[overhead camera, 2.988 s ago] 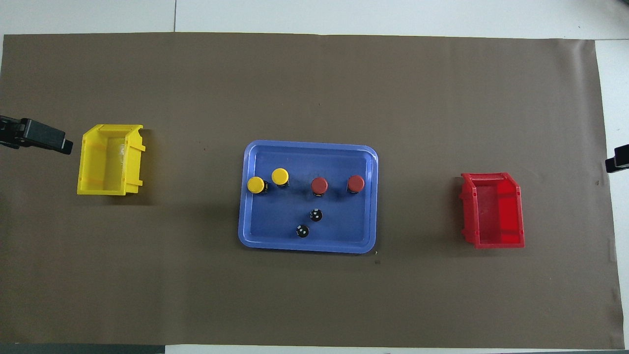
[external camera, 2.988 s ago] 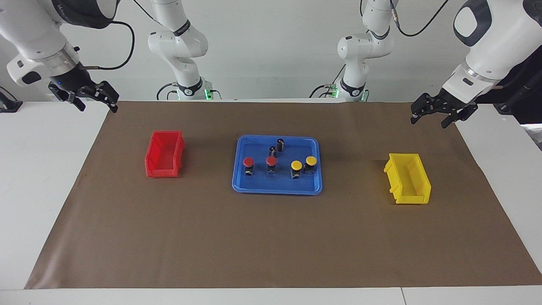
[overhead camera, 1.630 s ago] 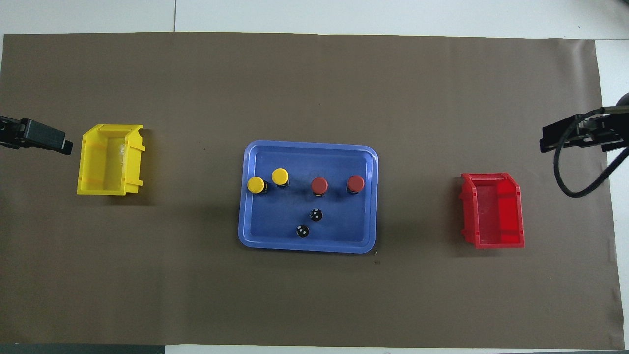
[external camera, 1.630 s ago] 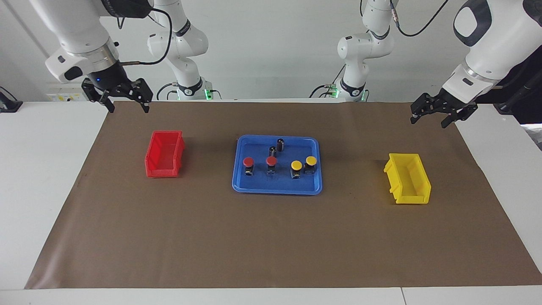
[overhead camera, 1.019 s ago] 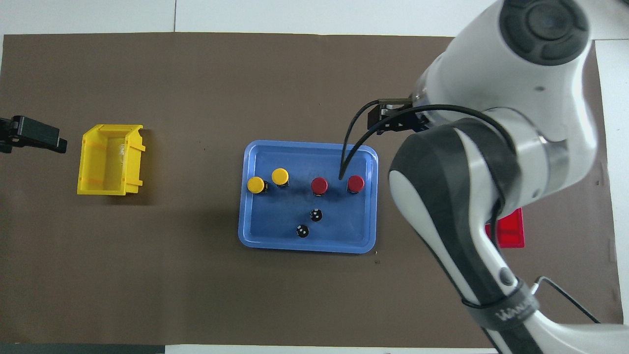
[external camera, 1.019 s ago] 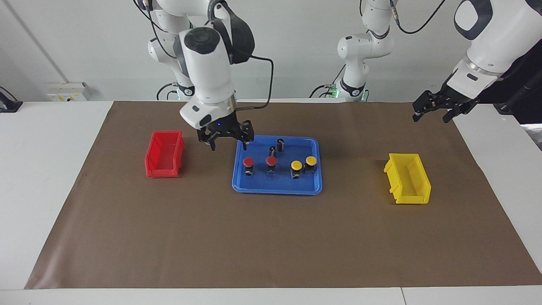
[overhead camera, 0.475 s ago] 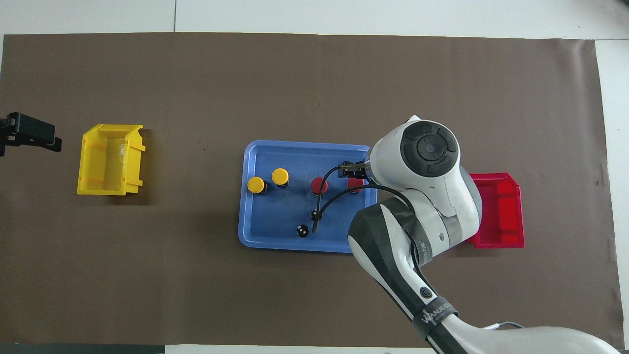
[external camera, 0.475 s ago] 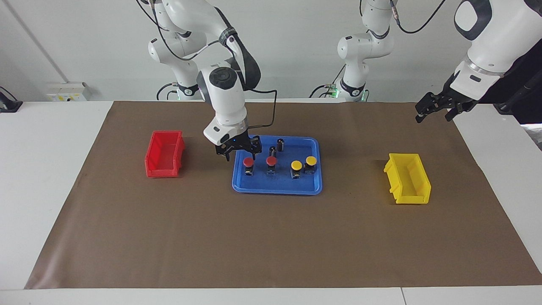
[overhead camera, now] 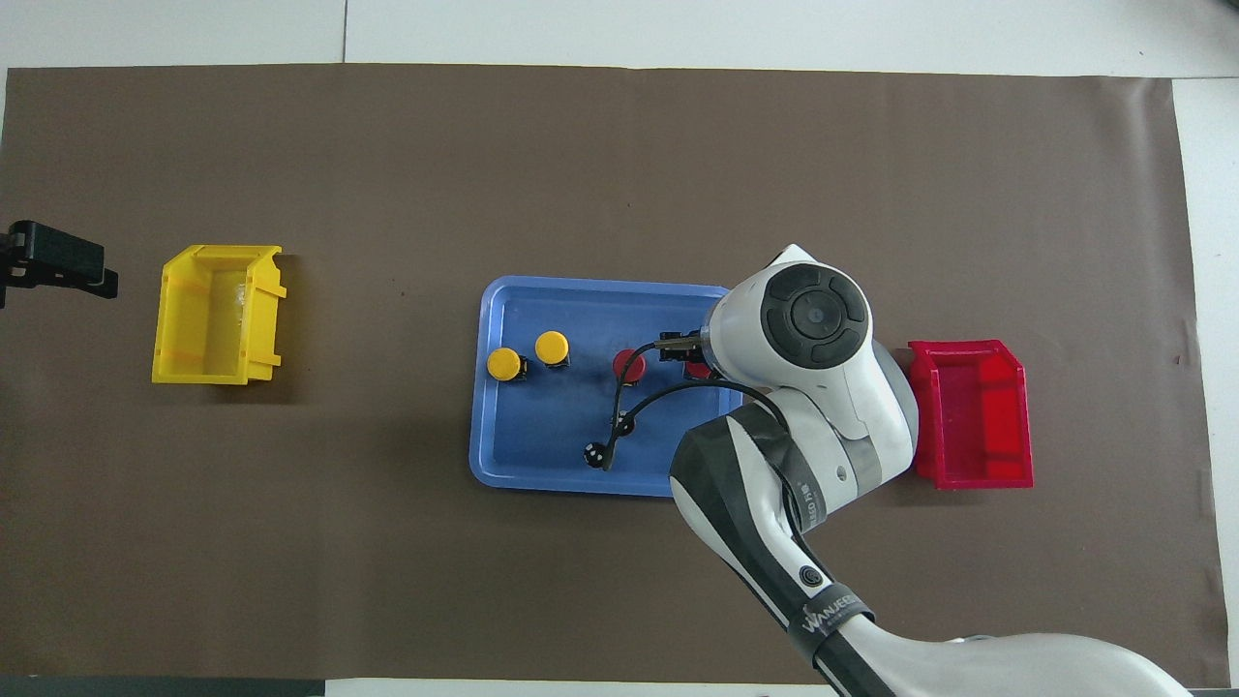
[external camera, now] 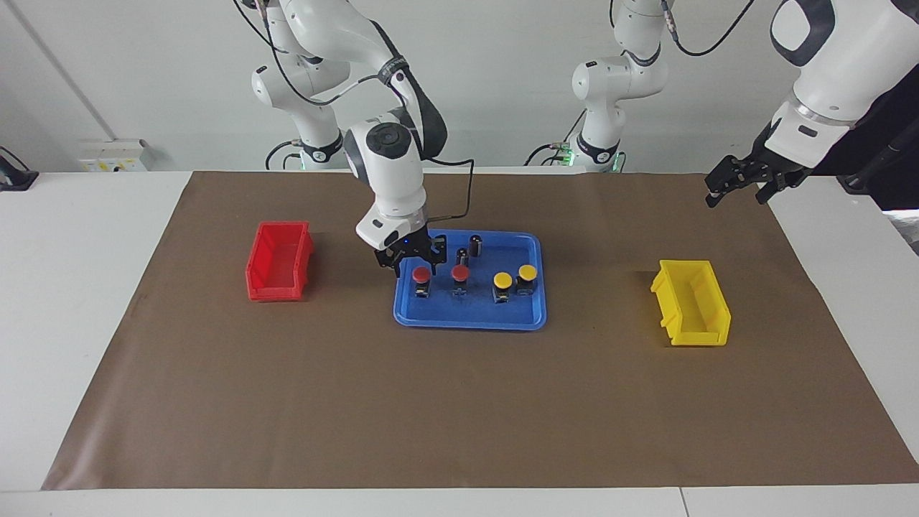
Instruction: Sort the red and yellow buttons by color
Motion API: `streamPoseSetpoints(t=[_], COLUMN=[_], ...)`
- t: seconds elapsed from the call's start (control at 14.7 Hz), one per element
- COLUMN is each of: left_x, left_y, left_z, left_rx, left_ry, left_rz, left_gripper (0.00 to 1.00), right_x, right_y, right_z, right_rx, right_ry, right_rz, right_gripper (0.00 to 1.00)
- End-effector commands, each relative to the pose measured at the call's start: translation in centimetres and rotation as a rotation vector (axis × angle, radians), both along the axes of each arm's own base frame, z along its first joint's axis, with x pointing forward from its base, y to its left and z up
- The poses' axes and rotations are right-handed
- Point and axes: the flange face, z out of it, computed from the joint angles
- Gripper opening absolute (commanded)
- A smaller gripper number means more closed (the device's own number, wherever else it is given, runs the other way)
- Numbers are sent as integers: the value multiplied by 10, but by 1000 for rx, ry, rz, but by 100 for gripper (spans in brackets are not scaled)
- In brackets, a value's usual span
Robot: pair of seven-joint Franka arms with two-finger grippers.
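All four buttons stand on the blue tray (external camera: pixel 406 314), which serves as the landmark here. The end red button (external camera: pixel 421 276), at the tray's side toward the right arm's end of the table, now has the right gripper (external camera: pixel 411 267) down around its cap; a second ago that gripper already hung above this same button, and before that it was out past the red bin (external camera: pixel 278 260). Its fingers have been drawing in as it came down, but whether they already pinch the cap cannot be told. I judge this to be the first pick, with nothing sorted yet.

The second red button (external camera: pixel 459 273) stands beside it toward the tray's middle, then the two yellow buttons (external camera: pixel 514 278) close together. Each has a flat, round, smooth mushroom cap on a blocky black base. Two small dark cylinders (external camera: pixel 469 250) stand nearer to the robots within the tray.

The tray is shallow, glossy plastic with rounded corners. The red bin and the yellow bin (external camera: pixel 691 302) are rigid open boxes, well apart from the tray at either end, on a matte brown mat (external camera: pixel 459 402).

The left gripper (external camera: pixel 739 185) waits in the air, jaws apart, over the mat's edge at the left arm's end of the table.
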Motion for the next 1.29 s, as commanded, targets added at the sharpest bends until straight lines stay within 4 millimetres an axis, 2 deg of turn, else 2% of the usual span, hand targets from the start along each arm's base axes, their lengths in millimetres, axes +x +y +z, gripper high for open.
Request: streamPoseSetpoints(t=[0.0, 0.34, 0.41, 0.54, 0.61, 0.75, 0.88, 0.95, 1.09, 1.15, 1.22], left_x=[-9, -11, -11, -11, -12, -11, -10, -10, -9, -9, -9], left_y=[1, -4, 6, 5, -2, 6, 12, 12, 13, 14, 14], left_z=[5, 6, 7, 7, 8, 8, 7, 7, 7, 7, 6], left_rx=[24, 23, 22, 22, 22, 22, 22, 22, 22, 22, 22], left_ry=[0, -2, -3, -3, -2, -5, -8, -8, -12, -12, -9], left_rz=[6, -8, 12, 11, -2, 14, 26, 27, 32, 34, 34], left_gripper=[100, 100, 100, 100, 100, 100, 100, 100, 100, 100, 100], right_x=[-4, -4, -5, -7, -7, -7, -8, -7, 0, 5, 11], right_y=[6, 8, 7, 6, 6, 5, 6, 5, 9, 8, 2], right_z=[-10, -19, -20, -23, -23, -23, -24, -23, -11, 2, 23], right_rx=[9, 7, 6, 3, 3, 3, 1, 2, 4, -2, -6], right_ry=[-5, -4, -3, 2, 2, 3, 4, 4, 4, 18, 31], right_rz=[4, 9, 10, 15, 13, 12, 12, 10, 11, 9, 1], right_gripper=[71, 69, 68, 64, 60, 53, 37, 34, 30, 28, 28])
